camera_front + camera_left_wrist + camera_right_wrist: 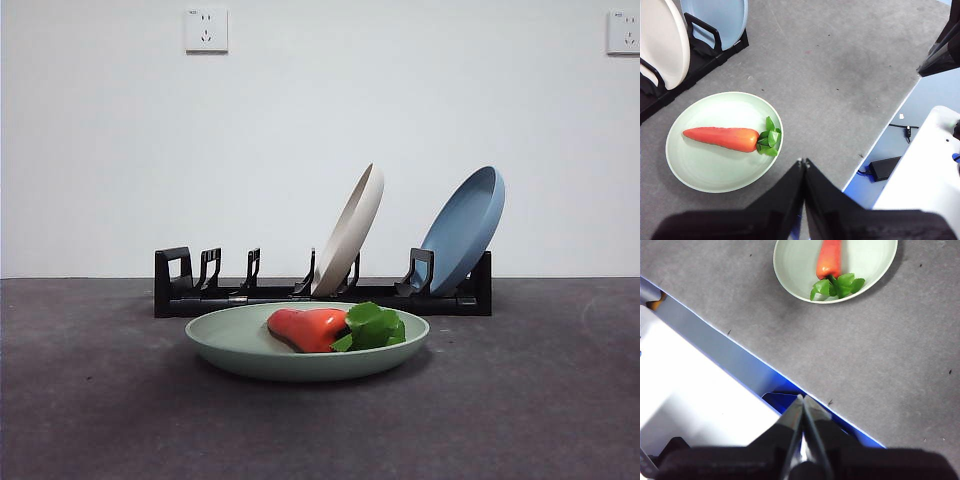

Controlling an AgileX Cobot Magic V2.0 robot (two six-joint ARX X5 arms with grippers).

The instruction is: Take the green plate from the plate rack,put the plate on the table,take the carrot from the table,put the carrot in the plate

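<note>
There are three plates: one green plate [240, 345] lying flat on the worktop [90, 400], one cream-white plate [350, 228] and one dusty-blue plate [468, 225], the last two standing tilted in the plate rack [180, 285]. There is one plate rack, and the front view shows about six upright holders along it. There is one carrot [308, 328], lying in the green plate. There are two wall sockets [206, 30] on the white wall behind. There are two grippers, the left gripper [803, 162] and the right gripper [802, 398], each with its two black jaws pressed together and nothing between them.
</note>
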